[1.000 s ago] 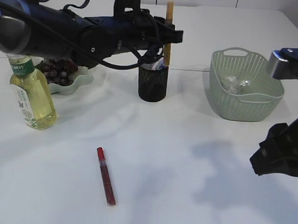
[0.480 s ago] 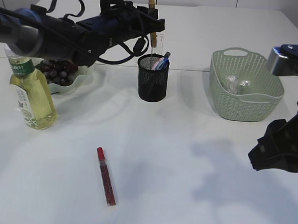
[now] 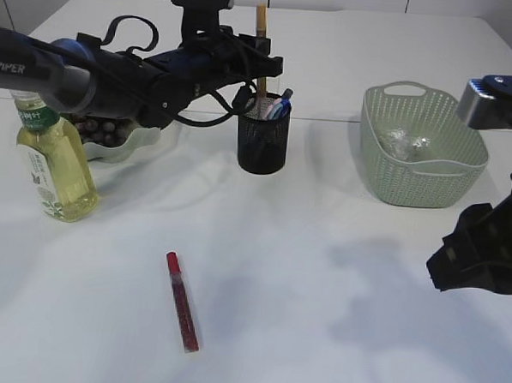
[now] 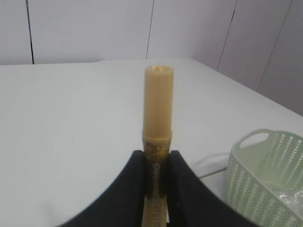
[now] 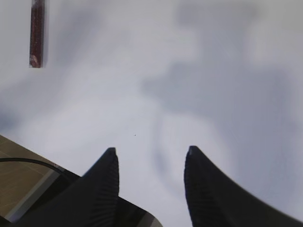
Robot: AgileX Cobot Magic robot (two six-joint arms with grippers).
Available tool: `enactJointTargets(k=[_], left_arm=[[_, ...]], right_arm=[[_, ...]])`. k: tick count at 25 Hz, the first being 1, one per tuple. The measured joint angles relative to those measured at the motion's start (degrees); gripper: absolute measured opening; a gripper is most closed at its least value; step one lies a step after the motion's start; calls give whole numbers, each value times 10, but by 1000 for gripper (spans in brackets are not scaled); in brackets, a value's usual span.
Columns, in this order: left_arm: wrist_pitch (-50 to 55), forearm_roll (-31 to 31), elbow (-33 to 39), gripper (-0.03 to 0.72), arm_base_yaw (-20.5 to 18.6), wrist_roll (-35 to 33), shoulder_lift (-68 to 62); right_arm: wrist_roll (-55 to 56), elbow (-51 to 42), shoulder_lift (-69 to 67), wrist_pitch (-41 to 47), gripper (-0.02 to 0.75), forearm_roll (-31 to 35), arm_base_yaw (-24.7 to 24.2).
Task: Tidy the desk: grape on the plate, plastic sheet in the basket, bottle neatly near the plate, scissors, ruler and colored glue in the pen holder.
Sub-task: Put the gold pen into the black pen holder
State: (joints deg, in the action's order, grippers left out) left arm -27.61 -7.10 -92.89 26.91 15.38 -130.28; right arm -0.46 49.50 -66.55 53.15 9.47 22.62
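Left arm has swung in from the left and come down over the pen holder. A second ago the yellow glue stick was higher and right of where it is now; since then it has come down; now it sits upright with its lower end going into the holder's mouth. Left gripper is clamped narrow on the stick's body, cap end up. We judge the drop is nearly due; release should finish this item.

Right arm hasn't moved. Right gripper hangs half-open over bare table, holding nothing.

Rest, big to small:
- Basket at the right, plastic sheet already inside.
- Bottle upright beside the plate; grapes on the plate.
- Holder already has pens or similar in it; we can't tell which. They crowd the opening and could deflect the stick.
- Red glue stick lies flat at the table front, well clear of everything. Still to do.
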Motion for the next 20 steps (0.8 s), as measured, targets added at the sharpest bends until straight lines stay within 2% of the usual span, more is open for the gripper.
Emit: enactJointTargets(k=[14, 20], left_arm=[[19, -3, 0, 105, 0, -5, -5], [63, -4, 0, 116, 0, -6, -5]], right_arm=[[0, 0, 0, -12, 363, 0, 0], [0, 0, 0, -13, 365, 0, 0]])
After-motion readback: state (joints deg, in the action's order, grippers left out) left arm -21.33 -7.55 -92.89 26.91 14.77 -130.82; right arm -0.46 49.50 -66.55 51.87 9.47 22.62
